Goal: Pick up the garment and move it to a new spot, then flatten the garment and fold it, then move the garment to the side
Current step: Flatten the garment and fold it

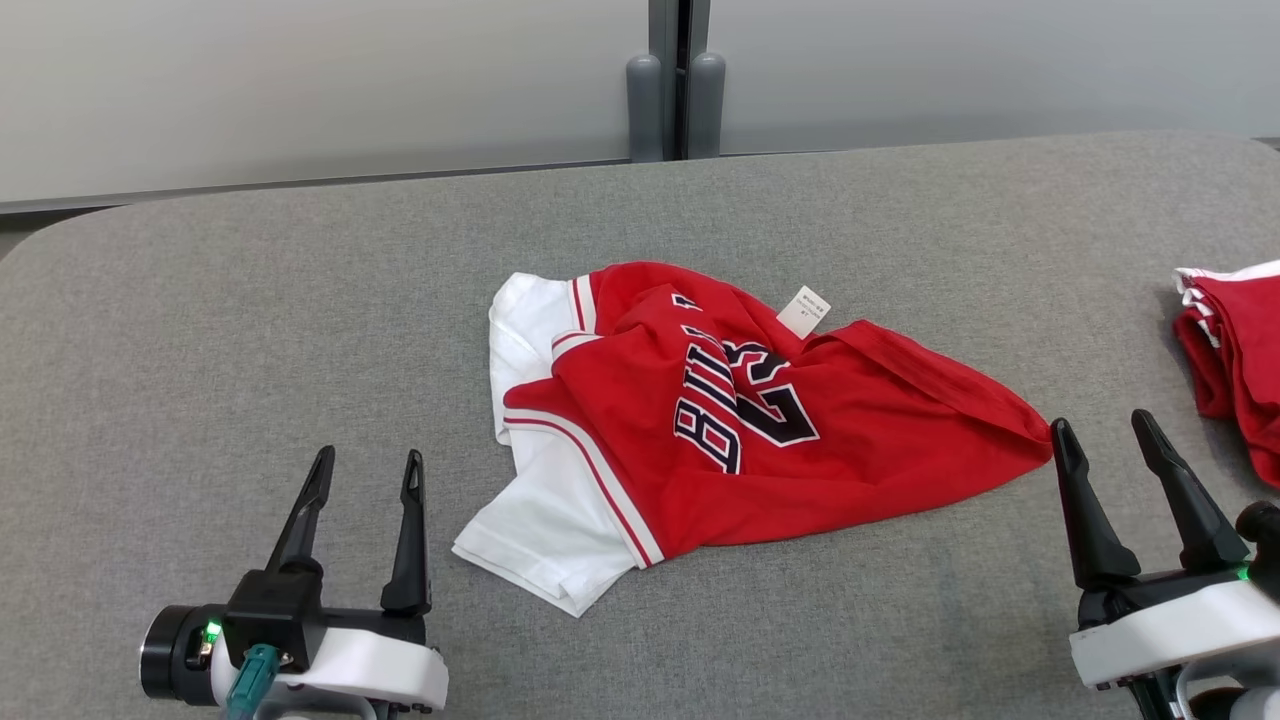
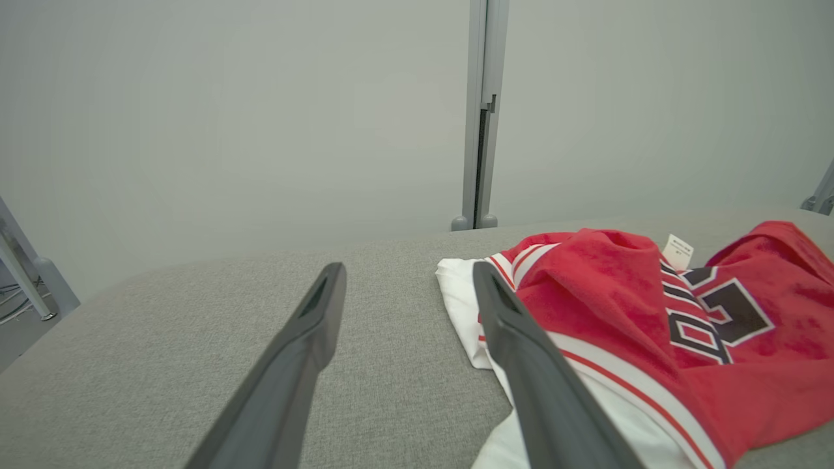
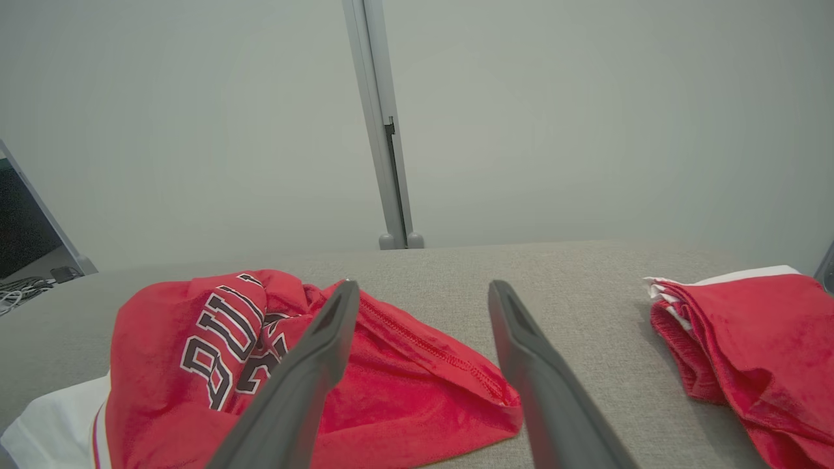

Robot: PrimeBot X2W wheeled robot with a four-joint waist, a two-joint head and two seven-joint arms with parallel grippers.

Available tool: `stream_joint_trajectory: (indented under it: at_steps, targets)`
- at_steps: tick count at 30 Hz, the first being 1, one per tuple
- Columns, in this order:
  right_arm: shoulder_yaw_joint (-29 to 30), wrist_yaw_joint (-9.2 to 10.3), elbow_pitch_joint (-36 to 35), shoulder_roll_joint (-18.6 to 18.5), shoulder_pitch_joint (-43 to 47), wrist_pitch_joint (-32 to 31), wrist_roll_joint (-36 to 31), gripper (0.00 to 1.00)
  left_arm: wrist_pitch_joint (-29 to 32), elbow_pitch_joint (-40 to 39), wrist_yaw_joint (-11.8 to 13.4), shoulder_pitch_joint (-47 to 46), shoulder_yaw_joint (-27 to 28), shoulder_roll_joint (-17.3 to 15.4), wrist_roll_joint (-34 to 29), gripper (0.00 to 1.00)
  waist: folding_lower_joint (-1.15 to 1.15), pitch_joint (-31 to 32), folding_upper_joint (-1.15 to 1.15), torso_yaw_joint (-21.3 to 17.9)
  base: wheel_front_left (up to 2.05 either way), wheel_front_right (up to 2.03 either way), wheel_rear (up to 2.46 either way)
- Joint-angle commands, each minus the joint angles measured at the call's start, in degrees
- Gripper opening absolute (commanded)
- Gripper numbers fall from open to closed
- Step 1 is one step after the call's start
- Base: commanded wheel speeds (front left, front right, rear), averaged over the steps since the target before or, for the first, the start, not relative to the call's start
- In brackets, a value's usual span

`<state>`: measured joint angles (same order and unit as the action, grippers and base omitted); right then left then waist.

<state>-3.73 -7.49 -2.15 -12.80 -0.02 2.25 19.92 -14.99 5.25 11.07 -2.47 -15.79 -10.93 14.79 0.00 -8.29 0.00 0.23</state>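
The garment [image 1: 720,420] is a red jersey with white sleeves and dark lettering, lying crumpled in the middle of the grey table [image 1: 250,320]. It also lies at the right of the left wrist view [image 2: 625,326] and at the left of the right wrist view [image 3: 215,352]. My left gripper [image 1: 365,470] stands open at the lower left, a short way left of the white sleeve, nothing between its fingers. My right gripper [image 1: 1105,430] stands open just right of the garment's red tip, apart from the cloth and empty.
A second red and white garment [image 1: 1235,340] lies folded at the table's right edge, also at the right of the right wrist view [image 3: 749,352]. A grey post [image 1: 675,80] rises behind the table's far edge against a pale wall.
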Motion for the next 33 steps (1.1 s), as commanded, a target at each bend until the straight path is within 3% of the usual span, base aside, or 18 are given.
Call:
stream_joint_trajectory:
  at_steps: [1,15,26,29,33]
  targets:
    - [0.36,0.00,-0.42,0.08,0.31,-0.33,-0.49,1.00,-0.24,0.03,-0.34,0.52,0.00,-0.41,0.36,1.00,0.00,0.19,0.00,-0.08,0.00,0.00,0.00]
    - [0.87,0.00,-1.77,0.60,0.55,-1.27,-0.36,1.00,0.25,0.84,-0.68,-0.48,-1.38,-0.66,0.34,1.00,0.00,0.13,0.00,0.42,0.00,0.00,0.00]
    - [-0.02,0.00,0.53,0.50,-1.36,-0.77,1.41,1.00,4.99,12.45,-5.70,-4.54,-7.05,2.08,1.89,1.00,0.00,-3.77,0.00,-0.49,0.00,0.00,0.00]
    - [0.54,0.00,1.56,0.34,-1.56,-0.42,1.86,1.00,4.70,15.32,-6.40,-5.54,-6.82,2.56,2.92,0.00,0.00,-4.41,0.00,-0.97,0.00,0.00,0.00]
    - [1.81,0.00,3.04,0.06,-1.73,-0.10,2.26,1.00,4.13,16.84,-6.48,-5.81,-6.52,2.74,3.55,0.00,0.00,-4.88,0.00,-1.20,0.00,0.00,0.00]
